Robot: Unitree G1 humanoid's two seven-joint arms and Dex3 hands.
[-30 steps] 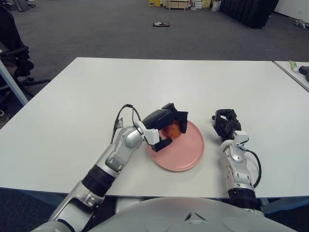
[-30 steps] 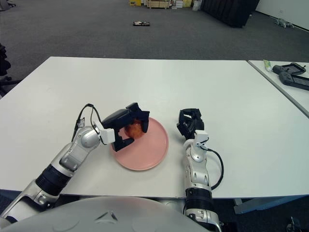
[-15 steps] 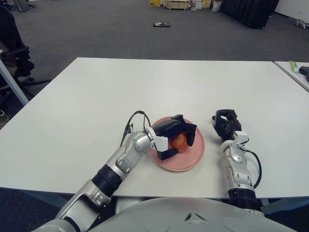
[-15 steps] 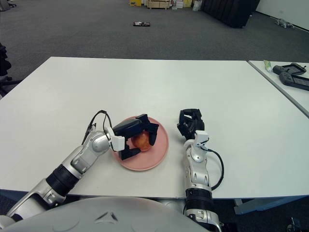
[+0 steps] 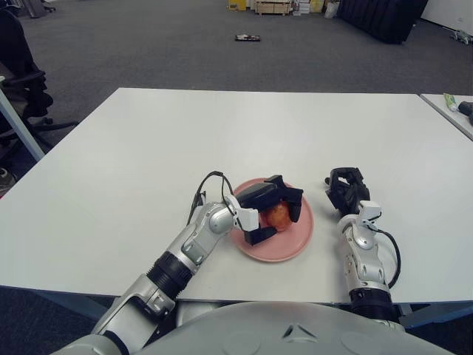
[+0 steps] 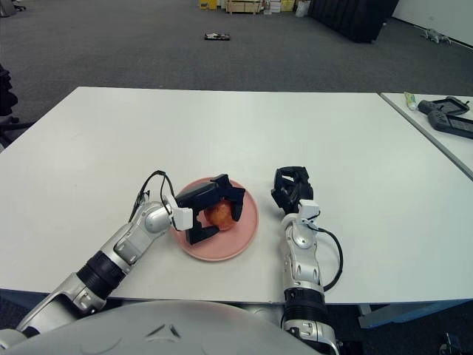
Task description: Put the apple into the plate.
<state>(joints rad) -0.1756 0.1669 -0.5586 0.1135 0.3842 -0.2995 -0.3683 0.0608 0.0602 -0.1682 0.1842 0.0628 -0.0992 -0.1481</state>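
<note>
The apple point(image 5: 278, 215) is being held over the plate point(image 5: 294, 242) by the left hand point(image 5: 267, 209), fingers curled around it; release is judged next. The right hand point(image 5: 346, 188) is curled, empty, beside the plate.

a white table point(image 5: 148, 148) carries a pink plate point(image 5: 288, 248) near its front edge.

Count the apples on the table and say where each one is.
1. The apple sits over the pink plate, enclosed by the left hand. The right hand shows right of the plate. Nothing else could hide another.
</note>
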